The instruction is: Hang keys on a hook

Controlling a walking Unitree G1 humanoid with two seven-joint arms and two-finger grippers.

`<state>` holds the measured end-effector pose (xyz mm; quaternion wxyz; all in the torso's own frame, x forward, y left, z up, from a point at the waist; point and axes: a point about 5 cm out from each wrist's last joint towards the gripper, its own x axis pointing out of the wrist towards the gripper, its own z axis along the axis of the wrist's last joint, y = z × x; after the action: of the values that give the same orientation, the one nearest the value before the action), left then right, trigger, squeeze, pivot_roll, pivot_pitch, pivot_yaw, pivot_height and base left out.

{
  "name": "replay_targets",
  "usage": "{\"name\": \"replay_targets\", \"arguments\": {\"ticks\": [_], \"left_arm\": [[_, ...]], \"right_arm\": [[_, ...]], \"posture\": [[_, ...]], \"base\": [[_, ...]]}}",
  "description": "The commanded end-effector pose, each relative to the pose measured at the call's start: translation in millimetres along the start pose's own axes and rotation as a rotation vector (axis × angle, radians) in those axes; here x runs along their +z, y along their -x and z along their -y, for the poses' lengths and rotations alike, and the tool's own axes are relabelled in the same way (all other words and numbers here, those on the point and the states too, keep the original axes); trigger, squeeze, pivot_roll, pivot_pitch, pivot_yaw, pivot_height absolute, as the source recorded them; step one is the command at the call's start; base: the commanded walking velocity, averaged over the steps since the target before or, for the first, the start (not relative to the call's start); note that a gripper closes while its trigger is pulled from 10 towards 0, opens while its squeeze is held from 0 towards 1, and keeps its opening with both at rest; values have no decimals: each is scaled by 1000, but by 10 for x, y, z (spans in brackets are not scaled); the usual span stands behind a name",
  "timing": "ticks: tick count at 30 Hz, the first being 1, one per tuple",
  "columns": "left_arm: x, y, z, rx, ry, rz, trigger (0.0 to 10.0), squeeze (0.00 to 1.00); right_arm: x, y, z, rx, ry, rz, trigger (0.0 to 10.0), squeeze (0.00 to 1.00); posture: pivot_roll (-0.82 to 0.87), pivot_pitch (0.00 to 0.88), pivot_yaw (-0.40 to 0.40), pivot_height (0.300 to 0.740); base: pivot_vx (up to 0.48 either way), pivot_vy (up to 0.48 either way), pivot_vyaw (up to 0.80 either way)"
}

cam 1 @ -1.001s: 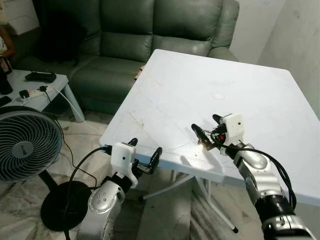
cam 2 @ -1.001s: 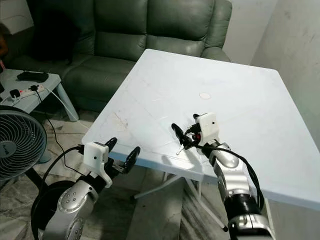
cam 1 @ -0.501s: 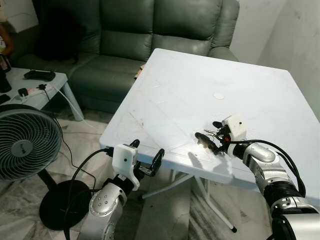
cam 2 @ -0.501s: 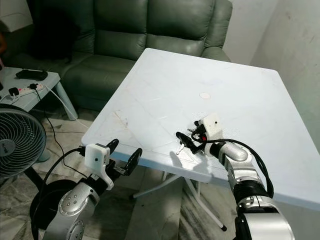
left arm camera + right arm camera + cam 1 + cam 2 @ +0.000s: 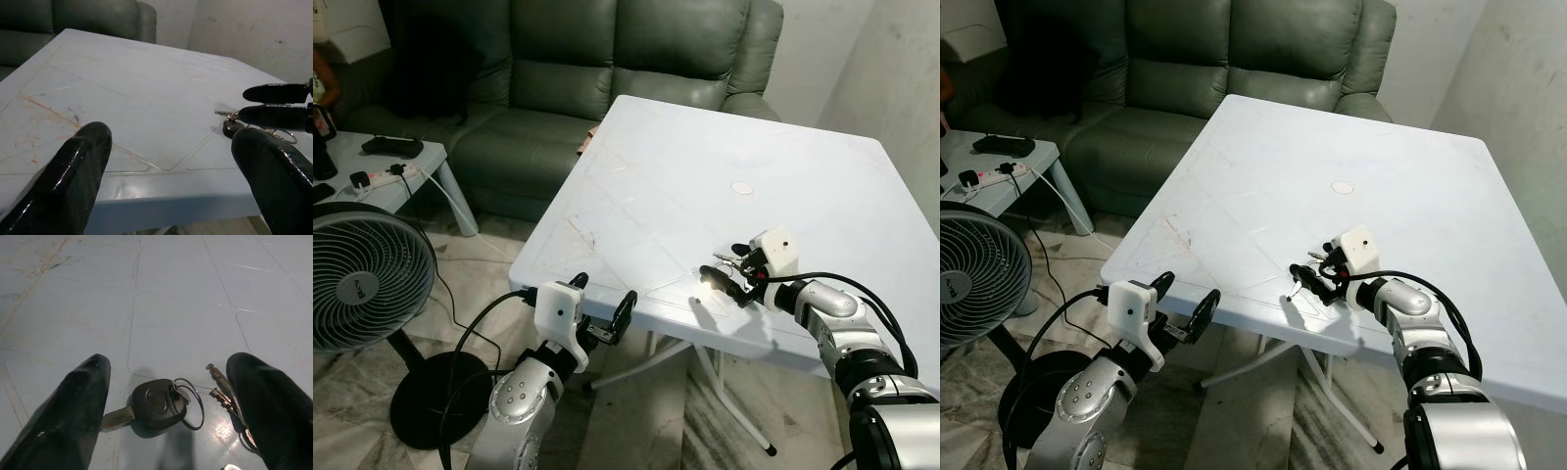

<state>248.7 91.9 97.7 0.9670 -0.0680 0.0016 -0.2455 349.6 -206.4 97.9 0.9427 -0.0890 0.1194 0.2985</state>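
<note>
While both arms reach toward the white tabletop (image 5: 685, 186), each view reads as follows.

Left eye view, right pincer: the right pincer (image 5: 726, 270) lies low over the near part of the tabletop, its black fingers spread to either side of the keys (image 5: 731, 260).
Left eye view, left pincer: the left pincer (image 5: 602, 302) is held just off the near edge, above the level of the top, fingers spread and holding nothing.
Left eye view, surroundings: a green sofa (image 5: 607, 69) stands behind the tabletop; a fan (image 5: 362, 279) and a small side table (image 5: 382, 176) are on the robot's left.

Right eye view, keys: the bunch is too small to make out beyond a dark shape between the right pincer's fingers.

Left wrist view, keys: the keys (image 5: 234, 125) rest on the tabletop well beyond the left pincer's two wide-set fingers (image 5: 73, 171), with the right pincer's fingers just above them.

Right wrist view, keys: a black-headed key (image 5: 151, 404) lies flat on the tabletop, joined by a wire ring (image 5: 188, 404) to smaller metal keys (image 5: 222, 389); the black fingers (image 5: 73, 416) stand apart on both sides, the smaller keys close against one of them.
</note>
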Motion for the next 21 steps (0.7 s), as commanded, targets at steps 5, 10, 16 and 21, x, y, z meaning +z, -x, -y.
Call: {"name": "replay_targets", "arguments": {"ticks": [5, 10, 16, 21], "left_arm": [[30, 11, 3, 9, 7, 6, 10000, 0], [28, 11, 8, 11, 9, 5, 10000, 0], [25, 8, 16, 11, 15, 4, 10000, 0], [23, 4, 21, 10, 18, 6, 10000, 0]], "right_arm": [[19, -12, 13, 10, 26, -27, 10000, 0], [-17, -13, 0, 11, 17, -42, 10000, 0], [-48, -24, -3, -13, -1, -65, 10000, 0], [-61, -31, 5, -36, -9, -82, 10000, 0]], "posture": [[21, 9, -67, 740], [22, 7, -68, 740], [25, 1, -71, 740], [25, 0, -71, 740]], "base": [[0, 0, 0], [0, 0, 0], [0, 0, 0], [0, 0, 0]]}}
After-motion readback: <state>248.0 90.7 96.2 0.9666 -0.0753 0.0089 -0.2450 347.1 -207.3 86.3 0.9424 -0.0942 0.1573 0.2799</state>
